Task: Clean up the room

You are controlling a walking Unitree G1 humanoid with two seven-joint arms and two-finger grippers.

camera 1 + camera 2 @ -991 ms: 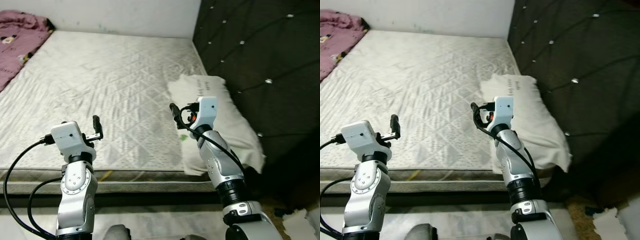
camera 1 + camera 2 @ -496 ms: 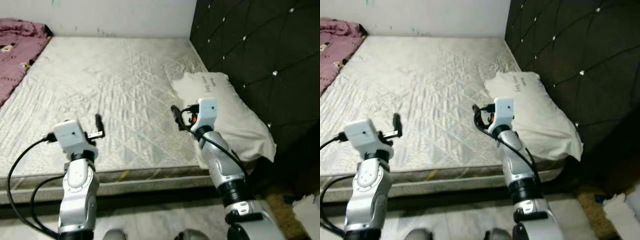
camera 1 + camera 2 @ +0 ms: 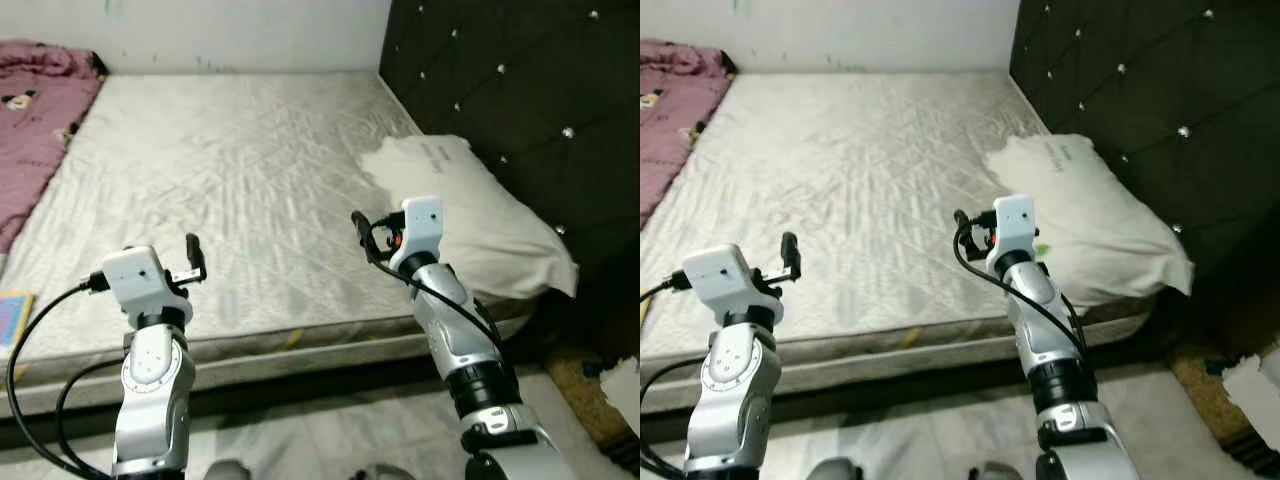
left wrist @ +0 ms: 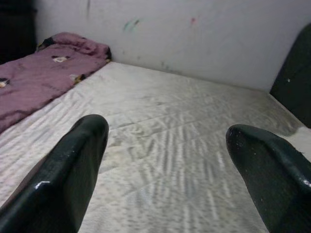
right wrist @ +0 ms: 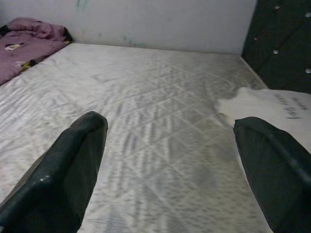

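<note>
Pillow (image 3: 490, 225) lies on mattress (image 3: 220, 190); both grippers' fingers (image 4: 73, 165) spread, empty.

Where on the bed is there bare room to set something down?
The mattress is bare between the pink blanket on the robot's left and the white pillow against the headboard. The pillow side is the crowded one.

- I see a bare bed (image 3: 860, 150) with a white pillow (image 3: 1090, 230) beside the dark headboard (image 3: 1140, 90).
- A pink blanket (image 3: 675, 100) lies at the left.
- Both my grippers, left (image 3: 789, 252) and right (image 3: 961, 226), hover above the bed's near edge.
</note>
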